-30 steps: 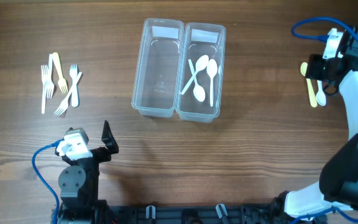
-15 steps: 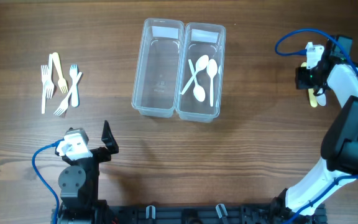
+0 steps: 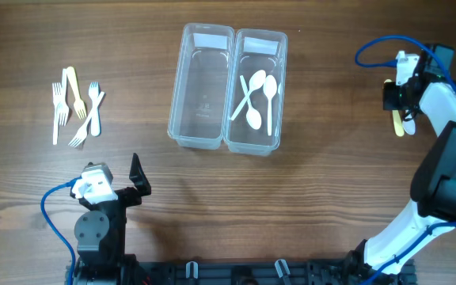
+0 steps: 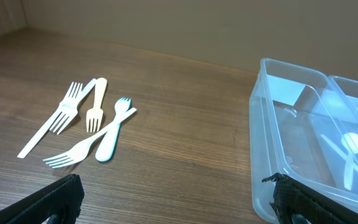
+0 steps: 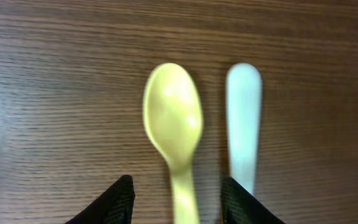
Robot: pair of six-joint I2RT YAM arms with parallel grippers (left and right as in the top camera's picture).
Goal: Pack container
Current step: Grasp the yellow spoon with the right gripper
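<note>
Right tool (image 5: 178, 200) has swung down over the yellow spoon (image 5: 173, 121), jaws half-narrowed astride its handle, nothing gripped yet, so a pickup for the spoon container (image 3: 283, 79) looks close.

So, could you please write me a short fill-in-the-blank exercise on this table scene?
The white plastic spoons lie in the clear plastic container on the ____.
The neighbouring clear container is ____.
The right gripper straddles a plastic spoon coloured ____.
Missing: right; empty; yellow.
</note>
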